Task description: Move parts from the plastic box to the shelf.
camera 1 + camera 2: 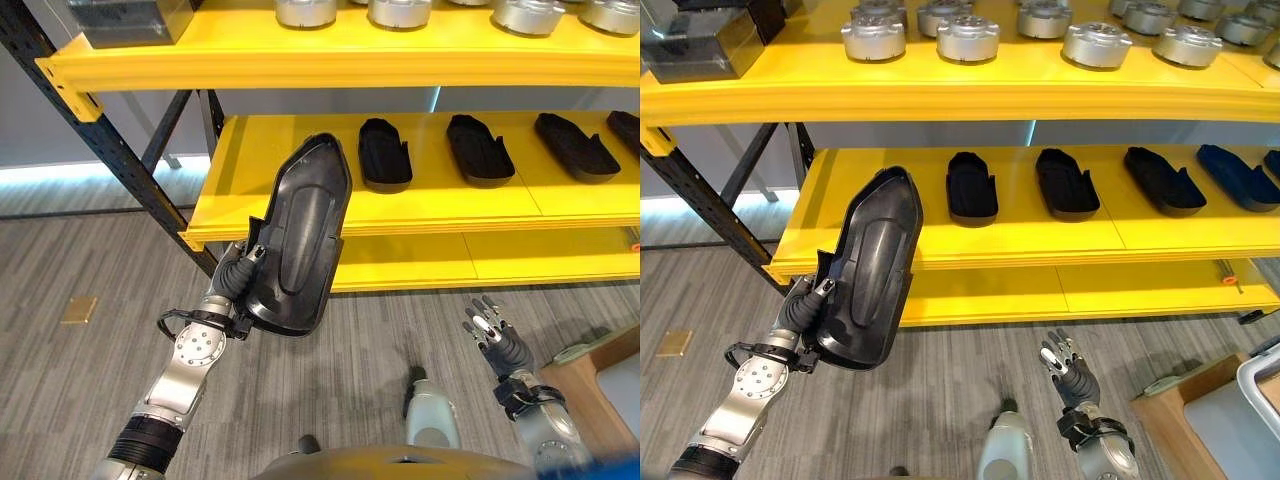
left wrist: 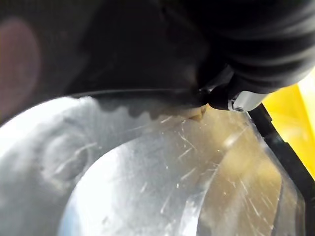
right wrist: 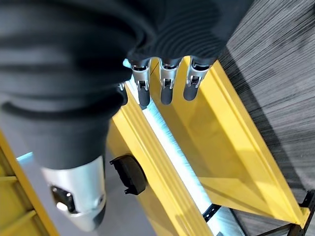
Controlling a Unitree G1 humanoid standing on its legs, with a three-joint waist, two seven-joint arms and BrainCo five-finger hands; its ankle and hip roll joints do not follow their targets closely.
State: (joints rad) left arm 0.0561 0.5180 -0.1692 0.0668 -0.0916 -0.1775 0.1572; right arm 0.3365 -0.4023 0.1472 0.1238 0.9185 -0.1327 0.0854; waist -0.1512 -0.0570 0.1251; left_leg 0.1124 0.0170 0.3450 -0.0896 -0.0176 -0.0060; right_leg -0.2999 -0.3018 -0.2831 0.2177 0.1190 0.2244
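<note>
In the left eye view, the left hand (image 1: 240,275) holds a long black part (image 1: 298,240) up in front of the yellow shelf (image 1: 250,190). The part's long axis runs nearly upright, leaning a little to the right; its narrow pointed end is up, level with the middle shelf board, and its broad rounded end is down over the grey floor (image 1: 90,260). Its hollow, ribbed face is turned toward the camera. The hand sits at the part's lower left edge, dark cover against the rim, with the fingers closed on the rim and fingertips showing over the edge. Four more black parts (image 1: 384,153) lie flat in a row on the middle board, each with its long axis running front to back. Round silver parts (image 1: 305,11) stand on the top board. The right hand (image 1: 495,335) hangs low at the right over the floor, its fingers straight and slightly spread, holding nothing. A brown box corner (image 1: 600,375) shows beside it.

In the right eye view the same layout shows, with a dark block (image 1: 700,40) on the top board at the far left.

In the left wrist view, the part's scratched glossy surface lies right against the hand's ribbed cover (image 2: 256,44).

In the right wrist view, the right hand's fingers (image 3: 167,81) point straight out, side by side, toward the yellow shelf.
</note>
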